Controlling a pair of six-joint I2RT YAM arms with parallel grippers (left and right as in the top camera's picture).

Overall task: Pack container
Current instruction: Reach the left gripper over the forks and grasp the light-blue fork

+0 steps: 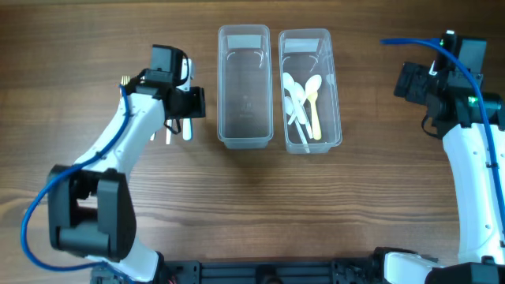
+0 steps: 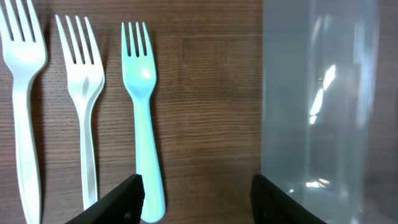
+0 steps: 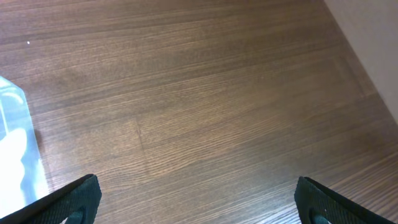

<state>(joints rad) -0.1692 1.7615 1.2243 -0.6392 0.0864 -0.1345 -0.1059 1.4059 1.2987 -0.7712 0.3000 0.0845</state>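
The brown wooden table has two see-through plastic boxes side by side near the top middle. The left clear box has nothing in it. The right clear box holds a few white plastic spoons and one pale yellow plastic spoon, all lying along the box.

The left arm starts at the bottom left of the table. It reaches up and to the right, and its wrist bends over a spot just beside the left clear box. The left gripper points down at the wood with its two black fingers spread apart. It is holding nothing.

Four plastic forks lie flat on the table under this arm, side by side, with their prongs all pointing the same way. In the left wrist view, the white fork is farthest from the box. Then comes the cream fork, and then the light blue fork, which is nearest to the box. The end of the light blue fork's handle lies just beside one black finger. I cannot tell if they touch.

The right arm stands along the right edge of the table and reaches up from the bottom right. The right gripper is well apart from both boxes. Its fingers are spread wide over bare wood, and it holds nothing.
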